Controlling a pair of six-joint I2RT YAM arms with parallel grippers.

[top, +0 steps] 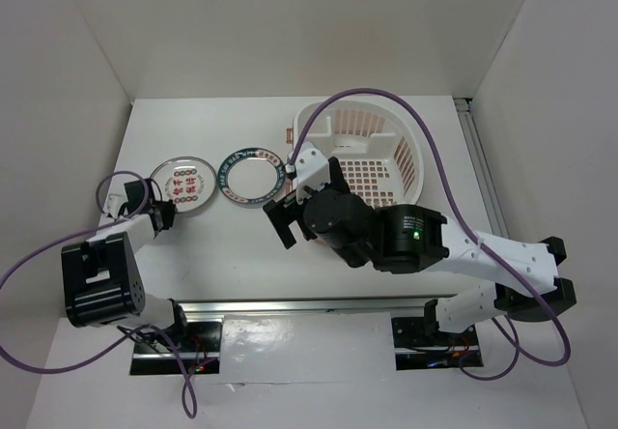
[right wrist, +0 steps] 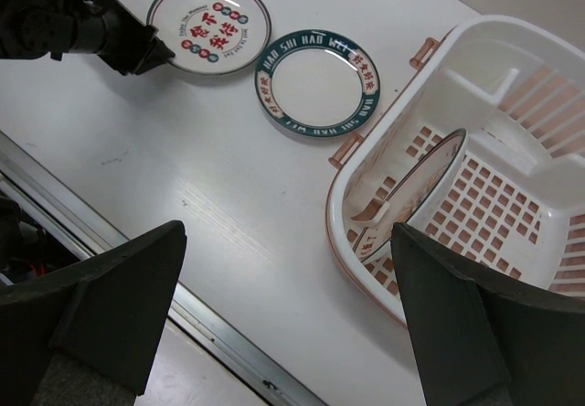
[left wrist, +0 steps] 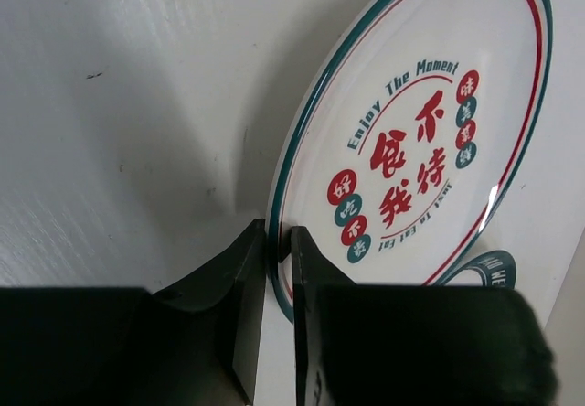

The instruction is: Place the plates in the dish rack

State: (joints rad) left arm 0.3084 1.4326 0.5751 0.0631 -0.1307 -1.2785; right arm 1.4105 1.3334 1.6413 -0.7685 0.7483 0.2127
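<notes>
The plate with red characters and coloured dots [top: 183, 183] [left wrist: 411, 150] is tilted, its near rim raised off the white table at the left. My left gripper [top: 164, 218] [left wrist: 279, 241] is shut on its near rim, one finger above and one below. Right of it lies the plate with the dark blue-green rim band [top: 253, 173] [right wrist: 316, 83]. The pink-and-cream dish rack [top: 372, 173] [right wrist: 512, 68] stands at the back right. A third plate [right wrist: 411, 205] stands on edge inside it, its pattern mostly hidden. My right gripper [top: 280, 221] [right wrist: 288, 305] hangs open above the table beside the rack's near-left corner, holding nothing.
A metal rail [right wrist: 219, 333] runs along the table's near edge. Purple cables [top: 425, 125] loop over the rack and beside the left arm. White walls enclose the table on three sides.
</notes>
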